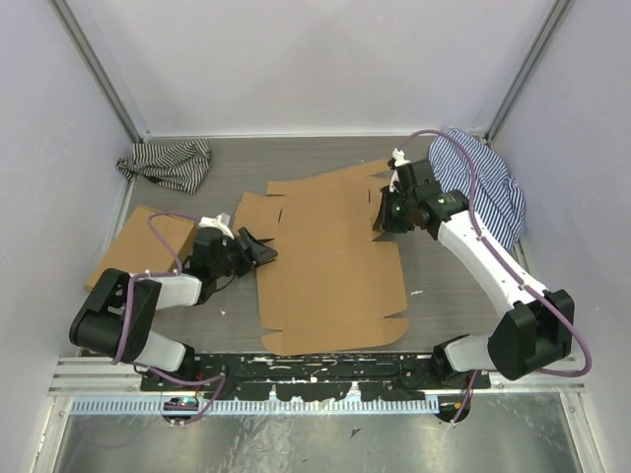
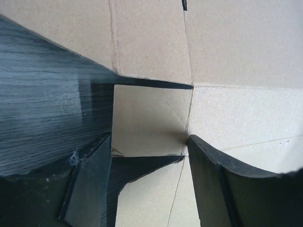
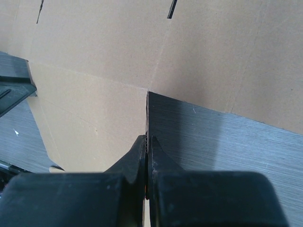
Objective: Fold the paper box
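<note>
The paper box (image 1: 330,271) is a brown die-cut cardboard sheet lying mostly flat in the middle of the table. My right gripper (image 1: 381,225) is shut on the edge of its right side flap. In the right wrist view, that flap stands on edge between the closed fingertips (image 3: 147,138), with the sheet (image 3: 94,56) spread out beyond. My left gripper (image 1: 262,252) is open at the sheet's left edge. Its fingers (image 2: 90,189) stand wide on either side of a small side tab (image 2: 147,120), gripping nothing.
A second flat brown cardboard box (image 1: 138,246) lies at the left, partly under my left arm. One striped cloth (image 1: 168,163) is bunched at the back left, and another (image 1: 488,182) sits at the back right behind my right arm. White walls enclose the table.
</note>
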{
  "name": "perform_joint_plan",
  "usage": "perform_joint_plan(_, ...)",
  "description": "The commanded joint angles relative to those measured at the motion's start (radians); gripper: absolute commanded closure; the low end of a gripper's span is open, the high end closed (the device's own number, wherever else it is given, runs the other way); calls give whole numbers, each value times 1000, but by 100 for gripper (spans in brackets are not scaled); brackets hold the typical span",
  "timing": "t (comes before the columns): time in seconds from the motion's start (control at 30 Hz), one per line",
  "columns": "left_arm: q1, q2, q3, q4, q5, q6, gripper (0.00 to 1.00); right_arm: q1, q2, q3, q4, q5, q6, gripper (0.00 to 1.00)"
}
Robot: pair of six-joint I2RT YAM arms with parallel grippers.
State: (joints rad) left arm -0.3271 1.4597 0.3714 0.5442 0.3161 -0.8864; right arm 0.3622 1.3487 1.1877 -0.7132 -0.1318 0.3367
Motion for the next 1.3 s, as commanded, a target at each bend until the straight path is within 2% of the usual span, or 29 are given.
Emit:
perform_joint_plan(0.0, 6, -32, 7, 21, 30, 2, 31, -7, -32, 29, 28, -22, -15, 99)
perform_joint_plan(0.3, 6, -182, 90, -278, -41, 103, 38, -8, -1, 12, 45, -19, -10, 99)
perform_joint_plan(0.47, 4, -244, 141, -382, -60, 138, 41, -7, 9, -5, 56, -15, -8, 99)
perform_joint_plan(0.8, 3, -248, 187, -504, -97, 181, 51, -6, 32, -51, 84, -2, -8, 99)
perform_joint_plan(1.13, -8, -253, 205, -537, -115, 195, 65, -6, 60, -76, 111, -12, -10, 99)
perform_joint_plan(1.27, -40, -239, 234, -548, -122, 201, 66, -7, 73, -91, 119, -10, -11, 99)
